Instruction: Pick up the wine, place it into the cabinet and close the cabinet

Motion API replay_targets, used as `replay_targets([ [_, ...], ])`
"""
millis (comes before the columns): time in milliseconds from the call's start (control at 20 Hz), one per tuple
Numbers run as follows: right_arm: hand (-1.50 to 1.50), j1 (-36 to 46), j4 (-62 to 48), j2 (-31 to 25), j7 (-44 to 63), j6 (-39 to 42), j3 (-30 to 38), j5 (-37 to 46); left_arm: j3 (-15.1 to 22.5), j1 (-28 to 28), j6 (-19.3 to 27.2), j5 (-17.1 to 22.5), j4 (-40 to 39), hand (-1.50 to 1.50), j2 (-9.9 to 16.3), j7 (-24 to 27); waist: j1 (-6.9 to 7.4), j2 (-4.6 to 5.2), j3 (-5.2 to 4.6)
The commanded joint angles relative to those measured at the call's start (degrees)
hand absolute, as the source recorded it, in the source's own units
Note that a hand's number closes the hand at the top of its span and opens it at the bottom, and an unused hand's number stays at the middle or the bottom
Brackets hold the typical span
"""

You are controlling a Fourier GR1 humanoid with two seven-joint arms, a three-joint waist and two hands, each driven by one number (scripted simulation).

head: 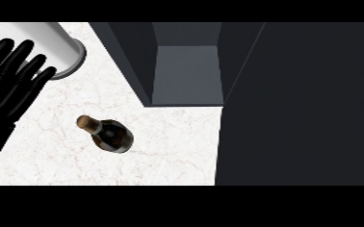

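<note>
We see wine bottle (108,133) upright, ungrasped | our left hand (21,79) released, resting far-left | right hand unseen | risk: a sideways reach topples it before open cabinet (186,72).

Left robot hand (20,77) cut off by the picture's left edge.

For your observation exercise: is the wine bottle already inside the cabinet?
No, the wine bottle stands on the counter, outside the open cabinet.
</note>
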State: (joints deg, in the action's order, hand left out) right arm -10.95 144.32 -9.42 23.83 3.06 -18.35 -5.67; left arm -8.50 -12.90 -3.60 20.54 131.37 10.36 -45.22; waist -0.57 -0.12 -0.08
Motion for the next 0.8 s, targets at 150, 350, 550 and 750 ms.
replay_targets([
  [150,-1.5,0.51,12.22,-0.8,7.39,-1.2,1.32,-3.99,-1.42,6.41,-5.17,2.4,-2.51,-1.5,-0.78,5.41,0.32,-0.02,0.03],
  [350,-1.5,1.87,11.88,-0.86,7.7,-1.43,1.66,-3.97,-5.74,7.75,-10.87,3.63,-12.92,-1.5,0.32,13.07,0.0,0.09,-0.01],
  [550,-1.5,1.32,12.45,0.1,7.32,-2.12,-0.63,-2.44,-4.29,10.67,-14.76,1.97,-16.33,-1.5,0.03,16.85,-0.14,0.01,-0.01],
  [750,-1.5,-0.01,15.33,-1.35,9.44,-1.89,0.79,-4.71,-4.97,11.98,-17.43,1.39,-19.49,-1.5,0.32,20.36,-0.24,-0.06,0.03],
])
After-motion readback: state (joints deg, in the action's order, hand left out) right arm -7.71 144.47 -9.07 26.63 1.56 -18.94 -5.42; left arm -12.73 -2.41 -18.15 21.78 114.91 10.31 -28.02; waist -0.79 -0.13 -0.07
